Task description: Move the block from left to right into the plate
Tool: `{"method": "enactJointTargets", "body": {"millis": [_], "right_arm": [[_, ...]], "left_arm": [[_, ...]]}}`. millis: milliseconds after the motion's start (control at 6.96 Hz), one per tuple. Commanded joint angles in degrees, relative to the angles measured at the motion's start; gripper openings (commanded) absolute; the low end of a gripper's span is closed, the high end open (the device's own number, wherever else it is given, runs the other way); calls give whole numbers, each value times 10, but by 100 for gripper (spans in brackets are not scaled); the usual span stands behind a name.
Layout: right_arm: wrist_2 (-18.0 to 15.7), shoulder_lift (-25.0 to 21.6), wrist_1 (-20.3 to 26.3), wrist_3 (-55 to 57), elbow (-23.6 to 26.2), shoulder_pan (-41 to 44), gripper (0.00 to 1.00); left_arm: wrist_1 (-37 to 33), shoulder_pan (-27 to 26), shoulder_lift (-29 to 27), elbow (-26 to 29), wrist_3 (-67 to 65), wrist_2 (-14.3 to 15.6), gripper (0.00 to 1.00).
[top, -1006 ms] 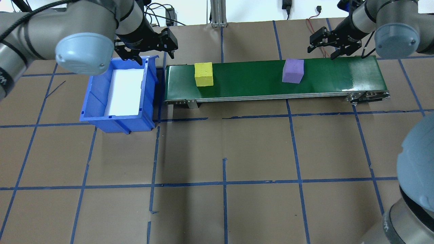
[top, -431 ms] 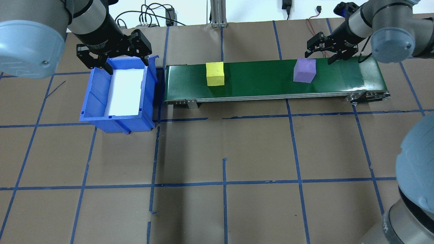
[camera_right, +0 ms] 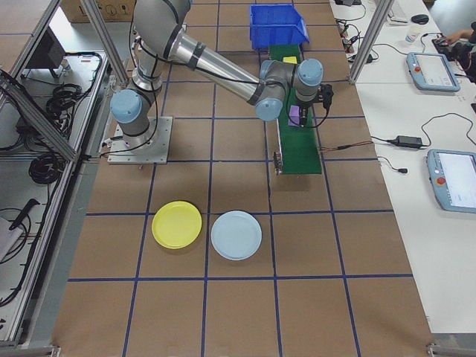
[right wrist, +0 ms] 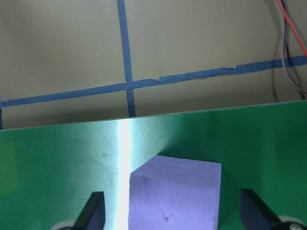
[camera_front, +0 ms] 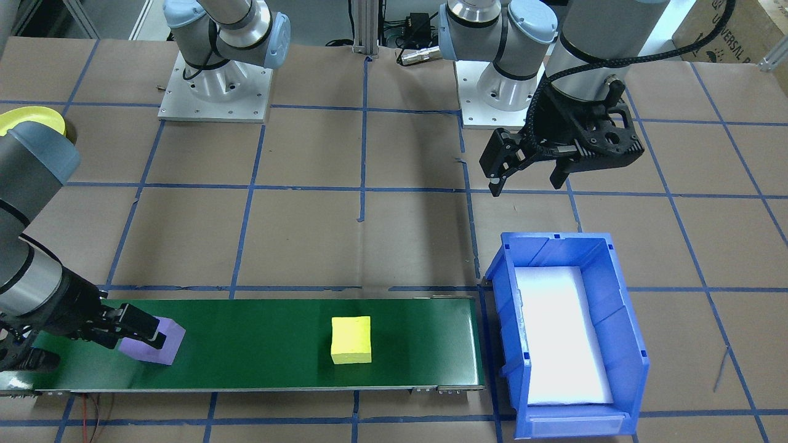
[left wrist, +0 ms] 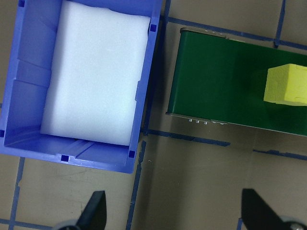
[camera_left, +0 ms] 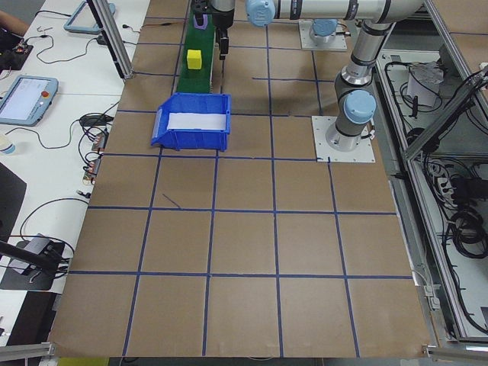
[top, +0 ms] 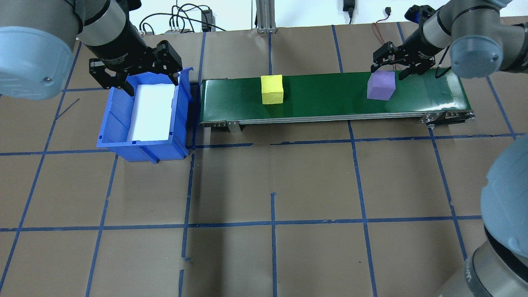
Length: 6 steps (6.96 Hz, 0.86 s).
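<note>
Over the last second both blocks have ridden along the green conveyor belt (top: 334, 97) toward its right end: the purple block (top: 381, 86) now sits near that end and the yellow block (top: 272, 89) has reached the belt's left-middle, so the purple one looks ready to be picked for the plate. The right gripper (top: 391, 62) has dropped in over the purple block's far edge, fingers spread wide either side of it and, in the wrist view, not yet pressing on the purple block (right wrist: 175, 194). The left gripper (top: 134, 72) has swung back from the belt's left end to hang above the table by the near side of the blue bin (top: 117, 123), jaws apart and empty. The yellow plate (camera_right: 176, 224) lies well away from the belt, beside a light blue plate (camera_right: 236, 235).
</note>
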Motion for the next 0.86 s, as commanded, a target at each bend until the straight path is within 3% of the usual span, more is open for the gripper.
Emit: {"method": "enactJointTargets", "body": {"millis": [0,575,718], "right_arm": [[-13,6,0,-10,3,-1,100],[-148,6,2,-28,13,-16,100],[-161,4,1,-30,14,-22,100]], "left_arm": [[-28,5,12,0,1,35,100],[-33,10,10,-9,18,33,100],[-43,11,10,-9,26,33,100]]}}
